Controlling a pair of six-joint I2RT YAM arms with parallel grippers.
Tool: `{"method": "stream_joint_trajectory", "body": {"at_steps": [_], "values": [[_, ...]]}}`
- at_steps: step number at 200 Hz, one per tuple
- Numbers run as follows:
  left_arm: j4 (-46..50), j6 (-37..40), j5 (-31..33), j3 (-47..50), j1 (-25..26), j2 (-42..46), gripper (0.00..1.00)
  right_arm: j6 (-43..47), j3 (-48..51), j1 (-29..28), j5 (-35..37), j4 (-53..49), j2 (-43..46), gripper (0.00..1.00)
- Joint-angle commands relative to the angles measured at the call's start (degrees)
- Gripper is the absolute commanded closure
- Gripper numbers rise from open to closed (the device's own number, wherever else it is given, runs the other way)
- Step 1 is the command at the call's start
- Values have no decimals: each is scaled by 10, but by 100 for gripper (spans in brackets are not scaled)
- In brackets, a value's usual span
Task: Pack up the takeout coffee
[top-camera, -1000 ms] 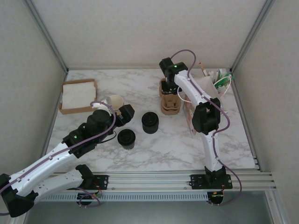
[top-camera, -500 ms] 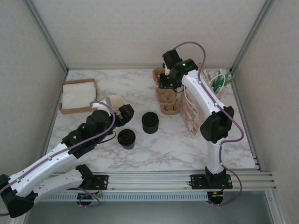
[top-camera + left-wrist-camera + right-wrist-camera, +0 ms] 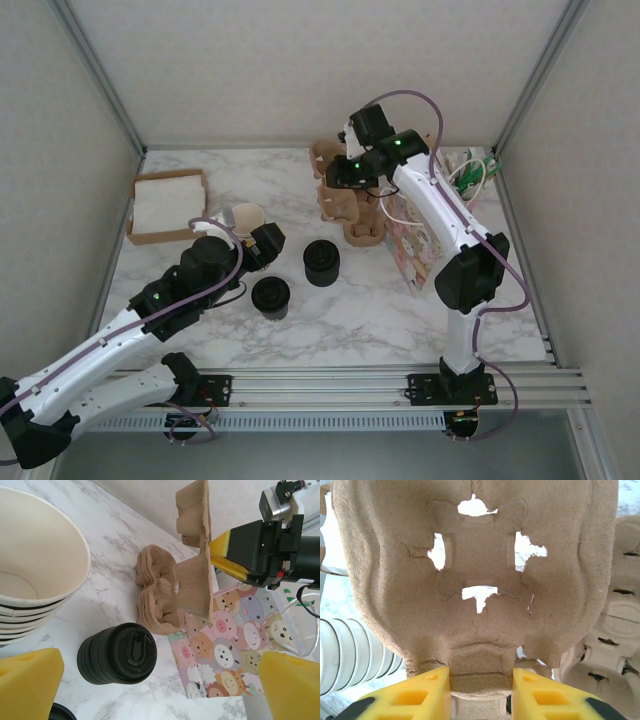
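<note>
The takeout coffee (image 3: 271,297), a small cup under a round black lid, stands on the marble table just on the near side of my left gripper (image 3: 265,245); its lid edge (image 3: 62,712) peeks in at the bottom of the left wrist view. My left gripper (image 3: 160,690) is open and holds nothing. My right gripper (image 3: 342,176) hangs over the back of the table, shut on a brown pulp cup carrier (image 3: 336,205). That carrier (image 3: 480,555) stands upright between its yellow fingers (image 3: 415,692), and the carrier (image 3: 197,575) also hangs above the stack in the left wrist view.
A stack of carriers (image 3: 365,228) and a cartoon-animal bag (image 3: 410,250) lie at the right. A stack of black lids (image 3: 322,262) stands mid-table. The lidless cream cups (image 3: 245,215) lie by my left gripper. A napkin box (image 3: 165,205) sits far left.
My right gripper has lifted one carrier off the stack and swung it left and up, tilting it upright. The left arm has stayed still.
</note>
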State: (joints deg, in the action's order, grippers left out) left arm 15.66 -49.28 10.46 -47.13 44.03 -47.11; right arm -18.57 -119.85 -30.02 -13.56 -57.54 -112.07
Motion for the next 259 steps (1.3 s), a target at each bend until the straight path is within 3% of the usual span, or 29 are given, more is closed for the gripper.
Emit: {"method": "stream_joint_trajectory", "body": {"at_steps": [1,76,136,206,259], "values": [[7,-3,7,-13,-5,8,0,-2,-8,-10,-25,17,8,68],[2,-3,0,-22,-5,4,1,-30,-32,-17,-87,41,86,67],[-15,-6,-20,-29,-2,-10,5,-33,-40,-15,-77,27,174,66],[-62,-1,-51,-72,37,-87,7,18,-57,16,49,-94,271,66],[-150,-17,-148,-118,65,-185,2,48,-50,50,161,-169,335,66]]}}
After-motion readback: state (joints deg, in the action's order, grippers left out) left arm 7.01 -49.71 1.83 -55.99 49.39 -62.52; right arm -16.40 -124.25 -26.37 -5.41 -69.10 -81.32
